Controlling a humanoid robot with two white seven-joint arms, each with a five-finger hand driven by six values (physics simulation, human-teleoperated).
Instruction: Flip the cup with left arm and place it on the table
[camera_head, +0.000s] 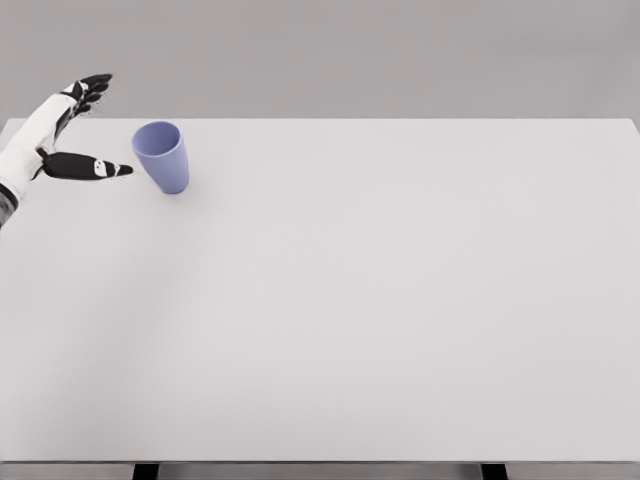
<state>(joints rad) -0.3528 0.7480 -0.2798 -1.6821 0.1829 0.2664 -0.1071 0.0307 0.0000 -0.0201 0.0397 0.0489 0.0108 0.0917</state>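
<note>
From the head camera, we're seeing the left hand (72, 130) hovering spread wide and holding nothing, thumb pointing toward the cup (162, 156) just beside it, which is standing mouth-up near the tabletop's (360, 300) far left corner.

Left robot hand (72, 128) raised at far left, fingers spread, empty.

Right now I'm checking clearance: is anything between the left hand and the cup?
Nothing: the head view shows only bare table between the left hand and the cup.
</note>
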